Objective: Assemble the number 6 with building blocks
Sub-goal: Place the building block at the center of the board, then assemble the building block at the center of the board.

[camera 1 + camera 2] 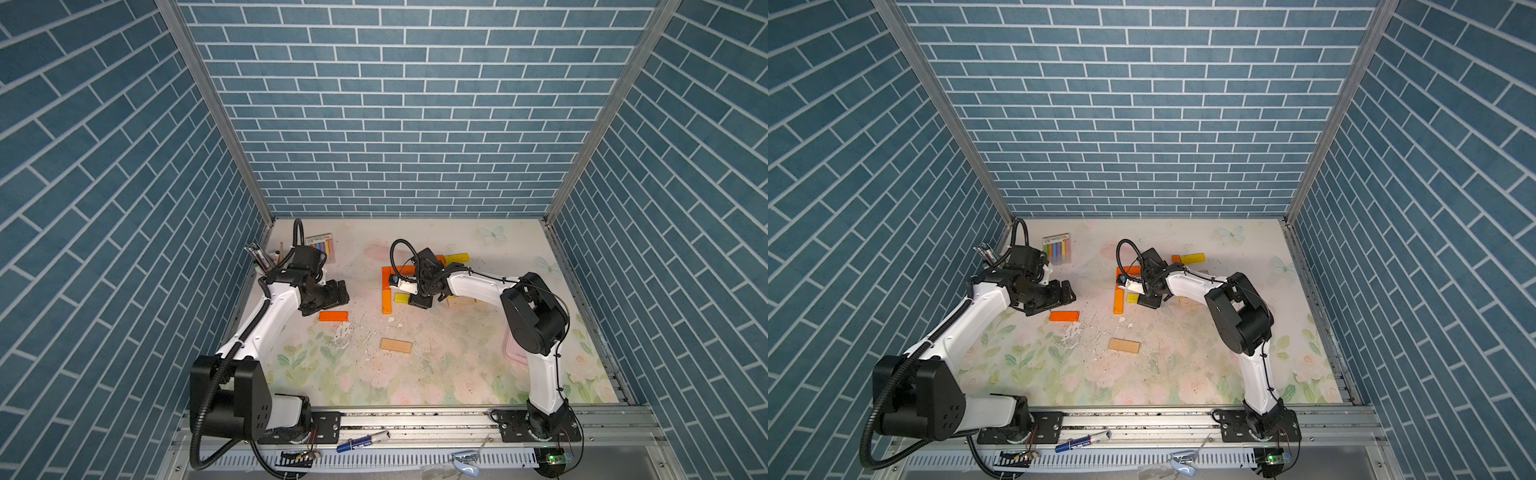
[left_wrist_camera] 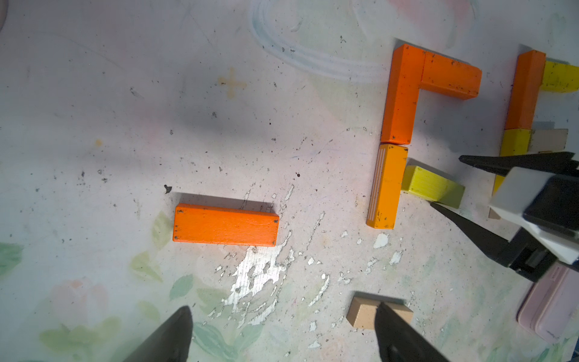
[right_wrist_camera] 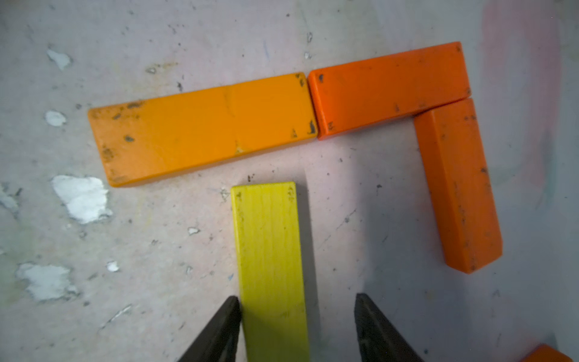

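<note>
Blue brick walls box in a worn floral tabletop (image 1: 457, 374). We see a partial 6 (image 1: 387, 291) right of centre. Two orange bars (image 3: 388, 87) meet at its far-left corner, and an amber bar (image 3: 200, 131) carries the left side nearer, end to end. A yellow bar (image 3: 269, 250) lies flat, pointing right from the amber bar's side and just short of touching it. Our right tool (image 3: 297, 296) straddles it with jaws parted, one finger at its edge and the other clear, so it has no grip. Our left tool (image 2: 283, 307) hangs wide open and empty near a loose orange bar (image 1: 333, 316). A tan bar (image 1: 395, 345) lies nearer, alone.
</note>
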Motion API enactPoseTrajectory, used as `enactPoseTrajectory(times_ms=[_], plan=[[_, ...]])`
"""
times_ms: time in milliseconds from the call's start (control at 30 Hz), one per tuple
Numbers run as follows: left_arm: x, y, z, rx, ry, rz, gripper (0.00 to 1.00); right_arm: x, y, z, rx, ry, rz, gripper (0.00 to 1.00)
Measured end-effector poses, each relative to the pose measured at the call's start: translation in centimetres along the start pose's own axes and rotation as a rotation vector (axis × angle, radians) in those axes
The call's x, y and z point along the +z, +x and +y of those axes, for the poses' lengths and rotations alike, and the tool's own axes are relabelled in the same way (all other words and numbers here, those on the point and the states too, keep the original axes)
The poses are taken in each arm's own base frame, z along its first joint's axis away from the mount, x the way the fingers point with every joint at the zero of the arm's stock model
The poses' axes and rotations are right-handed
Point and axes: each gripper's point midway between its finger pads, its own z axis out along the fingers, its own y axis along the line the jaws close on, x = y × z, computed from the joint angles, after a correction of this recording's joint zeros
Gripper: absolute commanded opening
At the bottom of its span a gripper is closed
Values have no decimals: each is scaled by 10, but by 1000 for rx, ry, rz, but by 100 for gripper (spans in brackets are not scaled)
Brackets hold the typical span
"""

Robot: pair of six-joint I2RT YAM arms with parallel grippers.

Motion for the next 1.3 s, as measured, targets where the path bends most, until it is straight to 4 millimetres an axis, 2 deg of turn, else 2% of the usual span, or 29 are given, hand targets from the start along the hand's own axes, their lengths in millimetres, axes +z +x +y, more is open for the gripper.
enactPoseTrajectory(times_ms=[267,433,533,633,767,867,933,1067,1300], plan=[[0,0,0,0,2,0,92,-57,-25,-13,211,117,-162,57],[0,2,-8,10,33,9,92,-76,-16,-19,437,199,-220,54],[-1,6,-24,37,69,24,92,-77,-2,-15,569,222,-224,52],[-9,2,-52,72,142,18,92,-75,13,-10,686,235,-213,50],[-30,-13,-85,126,226,-34,92,-69,27,-5,822,239,-193,44],[-45,-28,-98,169,241,-92,93,-69,30,-6,903,247,-196,39],[-47,-35,-98,191,225,-115,93,-68,30,-6,951,251,-196,35],[-34,-38,-86,213,155,-110,92,-62,31,-4,1022,260,-170,31],[-13,-24,-71,212,114,-51,92,-51,14,10,1040,233,-121,31]])
